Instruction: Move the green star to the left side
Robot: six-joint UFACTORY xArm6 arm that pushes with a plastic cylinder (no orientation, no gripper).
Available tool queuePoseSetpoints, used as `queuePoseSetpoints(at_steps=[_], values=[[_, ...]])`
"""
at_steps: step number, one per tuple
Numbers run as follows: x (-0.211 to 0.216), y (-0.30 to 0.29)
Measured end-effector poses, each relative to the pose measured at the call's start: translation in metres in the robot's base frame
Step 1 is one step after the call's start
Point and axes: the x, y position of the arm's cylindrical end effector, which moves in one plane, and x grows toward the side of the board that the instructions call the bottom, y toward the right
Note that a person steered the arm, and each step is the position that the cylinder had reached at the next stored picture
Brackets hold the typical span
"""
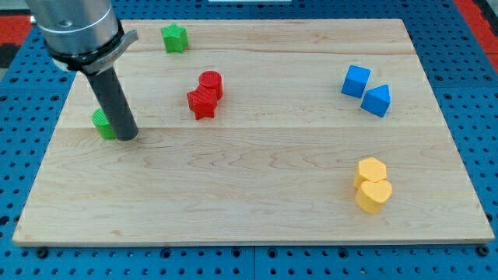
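The green star (174, 37) lies at the top edge of the wooden surface (257, 187), up and to the view's right of my tip (127, 137), and well apart from it. It is already toward the view's left part of the surface, so only a short push toward the left edge is judged to remain.

For that push to be done well, my tip would best be brought round to the star's right flank, the side facing the red cylinder (211, 82) and red star (202, 102), and then driven leftward through the star's middle, so that the block is slid rather than spun. Because the star sits so near the top edge, a slightly downward line would be safer, lest it be tipped off the surface.

No fingers are fitted; the arm ends in a bare rod, so nothing can be released or grasped.

A second green block (102, 123) is just to the left of my tip and is partly covered by the rod; its shape is a cylinder, but whether it is touched cannot be made out. The arm's upper housing is cut off by the frame's top.
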Motion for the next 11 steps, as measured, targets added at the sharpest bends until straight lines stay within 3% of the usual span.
queuePoseSetpoints(at_steps=[1,4,6,7,11], values=[[0.004,-0.020],[-0.070,-0.026],[-0.169,0.084],[-0.200,0.105],[-0.267,0.036]])
